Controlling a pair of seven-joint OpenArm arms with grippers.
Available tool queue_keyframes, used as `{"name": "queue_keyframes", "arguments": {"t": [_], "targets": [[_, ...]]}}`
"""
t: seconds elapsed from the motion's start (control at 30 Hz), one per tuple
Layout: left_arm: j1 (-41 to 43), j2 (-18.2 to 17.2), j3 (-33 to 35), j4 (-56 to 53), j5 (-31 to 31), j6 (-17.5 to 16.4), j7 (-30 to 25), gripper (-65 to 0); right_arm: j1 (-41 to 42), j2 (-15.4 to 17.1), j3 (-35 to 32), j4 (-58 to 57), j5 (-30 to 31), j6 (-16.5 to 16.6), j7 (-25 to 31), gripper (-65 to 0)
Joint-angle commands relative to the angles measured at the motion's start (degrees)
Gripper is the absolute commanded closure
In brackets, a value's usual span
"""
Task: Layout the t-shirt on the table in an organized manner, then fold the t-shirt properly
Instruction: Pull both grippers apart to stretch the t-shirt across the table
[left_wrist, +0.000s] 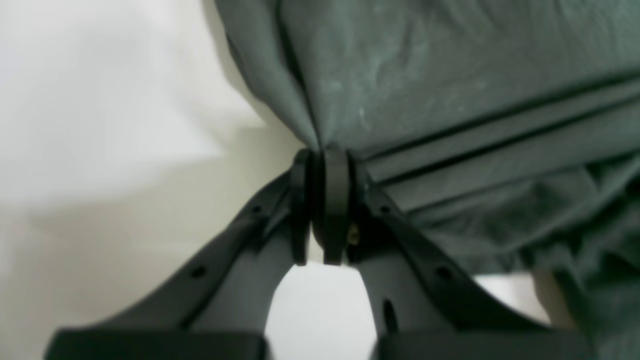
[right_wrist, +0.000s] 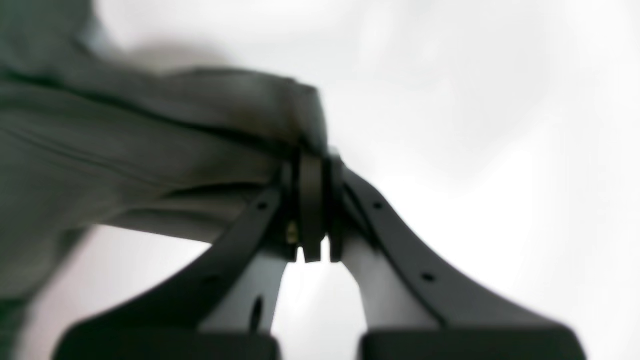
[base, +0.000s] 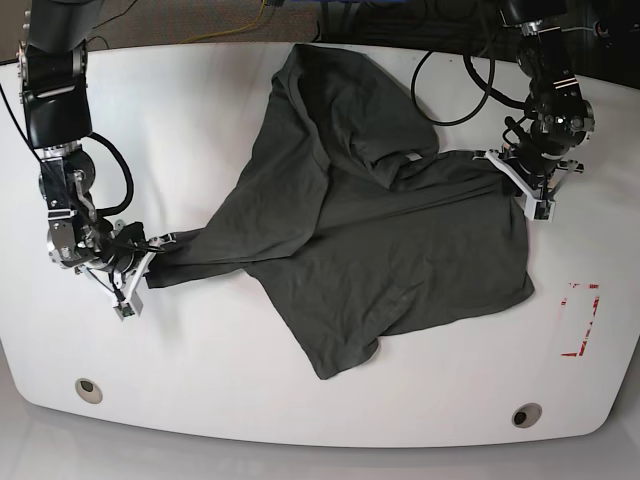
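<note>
T-shirt (base: 370, 240) lay bunched on the table (base: 200, 380), both grippers, left (left_wrist: 325, 155) and right (right_wrist: 312, 155), clamped tight on opposite edges; pulling apart too hard risked fabric slipping free.

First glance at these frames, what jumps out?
The dark t-shirt sprawled crumpled across the middle of the white table, one corner stretched far out sideways. Each pincer is shut on a bit of its fabric: the right pincer on that stretched corner, the left pincer on the opposite edge. Near the left arm's side, a red tape rectangle marks the tabletop.
</note>
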Motion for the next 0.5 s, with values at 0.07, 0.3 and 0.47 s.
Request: {"name": "queue_keyframes", "arguments": {"t": [0.07, 0.3, 0.47], "targets": [[1.55, -0.42, -2.74, 3.81, 1.77, 1.18, 0.0, -2.6, 1.51, -0.6, 0.1, -1.08, -8.93, 1.35, 0.35, 0.0], [2.16, -0.5, -2.74, 4.96, 1.77, 1.18, 0.7, -3.1, -0.33, -1.13, 0.19, -0.91, -10.95, 2.4, 0.26, -11.2], [1.9, -0.86, -2.57, 4.96, 1.68, 1.18, 3.78, -7.1, -1.21, -1.13, 0.19, 2.17, -11.21, 2.22, 0.26, -30.2]]}}
